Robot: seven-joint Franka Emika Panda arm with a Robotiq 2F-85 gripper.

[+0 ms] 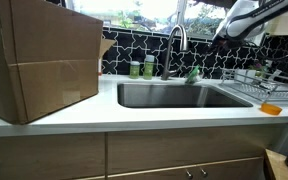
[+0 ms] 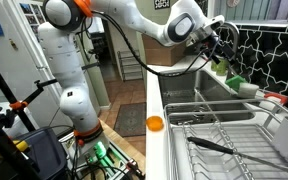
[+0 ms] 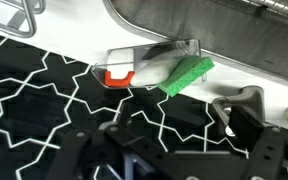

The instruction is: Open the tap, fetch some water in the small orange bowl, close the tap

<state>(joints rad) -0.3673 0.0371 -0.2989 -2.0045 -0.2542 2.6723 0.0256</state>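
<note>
High over the back of the sink point(image 1: 174, 95), near the tap point(image 1: 176, 45) yet apart from it: the gripper point(image 2: 221, 45), jaws spread wide, gripping nothing. Carried on a white arm point(image 2: 134, 20) with orange joints.

Behind the sink, upright: the tap, spout arched over the basin. Cannot tell whether open or shut.

On the counter point(image 1: 84, 118), at the front edge, just before the rack: the bowl point(image 1: 271, 108), upright, well apart from tap and gripper alike. Visible in both exterior views, just beside the rack's corner.

In the wrist view, past dark fingers point(image 3: 259, 140): black tiles point(image 3: 44, 100) with white lines, the sink's steel rim along the top, and between them a green sponge point(image 3: 187, 73) touching a clear piece point(image 3: 144, 65) with a red end. Kind of piece: cannot tell.

Beside the tap, toward the box point(image 1: 39, 60): two green bottles point(image 1: 142, 68), side by side against the tiles. Box itself: large, cardboard, standing on the counter near the sink's far side.
</note>
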